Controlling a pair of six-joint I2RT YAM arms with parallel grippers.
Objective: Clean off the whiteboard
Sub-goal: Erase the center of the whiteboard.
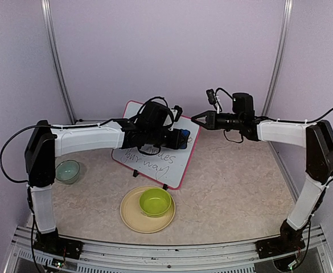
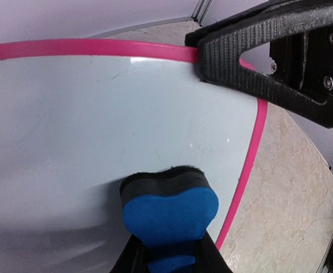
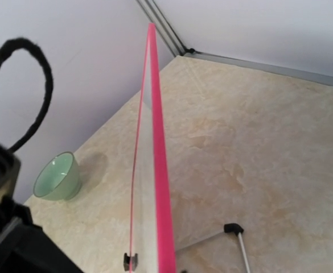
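Blue eraser (image 2: 169, 216) pinched in left hand (image 2: 167, 259) — right hand (image 1: 198, 118) grips leaning whiteboard's (image 1: 175, 165) corner, long axis crosswise.

Robot lab cell: plain lilac walls (image 1: 166, 51), aluminium rail (image 1: 155, 250), marbled table (image 1: 240, 176).

We see a whiteboard (image 2: 98, 131) with a smooth, shiny white face that catches the light. Its pink frame (image 2: 69, 50) looks like glossy plastic. The eraser (image 2: 172, 213) looks soft, with dull blue foam and a fuzzy black layer. The right gripper (image 1: 196, 119) has fingers (image 2: 246, 62) of black plastic, matt and ribbed with fine lines, and shiny metal screws (image 2: 328, 83). The table (image 3: 257, 131) looks like pale stone, smooth and dull. The pale green bowl (image 3: 57, 177) looks glassy and shiny. The tan plate (image 1: 133, 219) looks matt.
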